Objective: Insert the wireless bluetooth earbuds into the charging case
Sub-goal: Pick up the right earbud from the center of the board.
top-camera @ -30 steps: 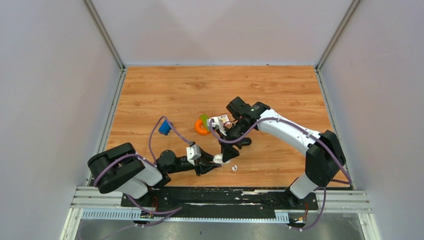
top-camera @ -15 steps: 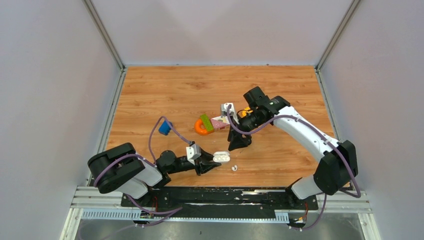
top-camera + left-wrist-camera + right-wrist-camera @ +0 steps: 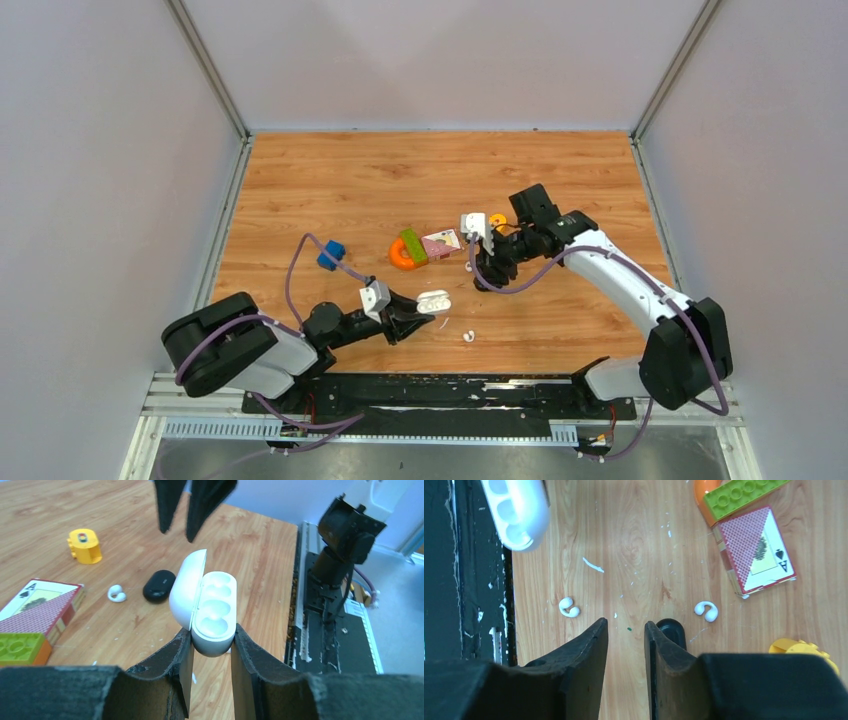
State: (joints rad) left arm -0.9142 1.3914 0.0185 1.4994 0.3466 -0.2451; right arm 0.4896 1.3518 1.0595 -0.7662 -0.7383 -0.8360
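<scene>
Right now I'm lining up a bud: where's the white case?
Top view, front centre of the table: the white case, lid open, is pinched in the left claw, just left of a loose white bud.

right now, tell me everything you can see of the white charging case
The white charging case is a glossy, rounded oval of plastic, lid hinged open. Its moulded wells look empty. The left gripper pinches its near end between black fingers; it seems lifted off the wooden table.
</scene>
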